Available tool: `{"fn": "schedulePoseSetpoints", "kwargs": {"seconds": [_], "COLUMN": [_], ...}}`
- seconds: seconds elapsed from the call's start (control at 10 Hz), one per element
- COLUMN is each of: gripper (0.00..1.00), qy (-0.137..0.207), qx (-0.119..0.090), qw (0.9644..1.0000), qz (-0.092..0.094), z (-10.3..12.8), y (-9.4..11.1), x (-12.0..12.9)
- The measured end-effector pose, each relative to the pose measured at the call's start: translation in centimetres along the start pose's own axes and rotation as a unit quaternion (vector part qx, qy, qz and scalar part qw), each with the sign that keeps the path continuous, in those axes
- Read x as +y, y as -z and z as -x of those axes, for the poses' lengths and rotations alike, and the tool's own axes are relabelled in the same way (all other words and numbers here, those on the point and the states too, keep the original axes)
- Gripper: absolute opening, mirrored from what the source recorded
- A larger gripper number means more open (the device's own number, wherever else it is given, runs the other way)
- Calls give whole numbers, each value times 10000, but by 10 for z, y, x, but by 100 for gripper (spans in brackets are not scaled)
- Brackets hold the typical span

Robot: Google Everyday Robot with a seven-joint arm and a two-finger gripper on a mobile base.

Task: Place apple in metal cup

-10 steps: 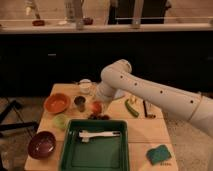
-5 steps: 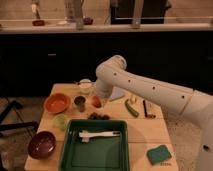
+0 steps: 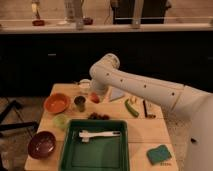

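Dark cabinets back a wooden worktop [image 3: 145, 132]. Its front edge carries a green tray [image 3: 95, 150]; an orange bowl [image 3: 56, 103] sits by the left edge. Toward the back, near mid-worktop, the gripper [image 3: 94, 96] hovers above the apple [image 3: 95, 97], just beside the metal cup [image 3: 79, 103] standing between apple and bowl.
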Motion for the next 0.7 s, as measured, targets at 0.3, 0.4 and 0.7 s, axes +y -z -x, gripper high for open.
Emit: {"fn": "schedulePoseSetpoints", "kwargs": {"seconds": [0.3,0.4,0.7], "gripper": [0,0,0], "qy": [166,218,410], "qx": [35,8,-182], "qw": [9998,9997,9988], "qz": [-39,-62,-206], "z": [-10,-12,-8], "y": [-14,-19,-33], "x": [-14,-20,-44]}}
